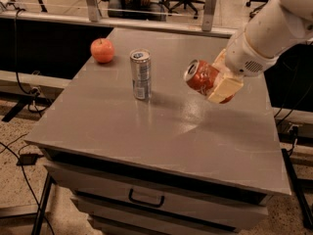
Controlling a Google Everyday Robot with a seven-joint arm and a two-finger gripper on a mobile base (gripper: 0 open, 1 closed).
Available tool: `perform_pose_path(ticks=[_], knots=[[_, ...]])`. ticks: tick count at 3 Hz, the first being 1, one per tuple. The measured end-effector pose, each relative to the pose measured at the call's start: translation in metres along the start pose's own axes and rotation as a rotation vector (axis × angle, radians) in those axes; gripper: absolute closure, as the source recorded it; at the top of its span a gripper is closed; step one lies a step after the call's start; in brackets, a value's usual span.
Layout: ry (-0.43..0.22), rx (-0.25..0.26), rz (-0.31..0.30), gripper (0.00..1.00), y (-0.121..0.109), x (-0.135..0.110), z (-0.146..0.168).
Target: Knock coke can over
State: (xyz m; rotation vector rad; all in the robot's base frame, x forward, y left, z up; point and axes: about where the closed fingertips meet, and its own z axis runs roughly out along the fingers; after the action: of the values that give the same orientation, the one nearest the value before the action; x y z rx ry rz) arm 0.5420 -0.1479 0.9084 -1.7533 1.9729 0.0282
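Note:
The coke can [200, 77], red with a silver top, is tilted far to the left, its top facing left and up, held above the grey table [161, 126]. My gripper [220, 82] comes in from the upper right on a white arm and is shut on the coke can, with a cream finger [226, 88] across the can's right side. The can's lower end is hidden behind that finger.
A taller silver-blue can [141, 74] stands upright left of the coke can. A red apple [102, 50] sits at the table's far left. The table has drawers with a handle [145, 199] at the front. Chairs and a railing stand behind.

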Motion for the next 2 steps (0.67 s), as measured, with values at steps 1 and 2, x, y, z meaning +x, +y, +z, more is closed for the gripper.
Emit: perform_pose_path(ticks=[1,2], knots=[[0.129,-0.050,-0.065,0.90,0.005,-0.001,0.014],[0.243,-0.102,-0.117,0.66,0.012,0.002,0.028]])
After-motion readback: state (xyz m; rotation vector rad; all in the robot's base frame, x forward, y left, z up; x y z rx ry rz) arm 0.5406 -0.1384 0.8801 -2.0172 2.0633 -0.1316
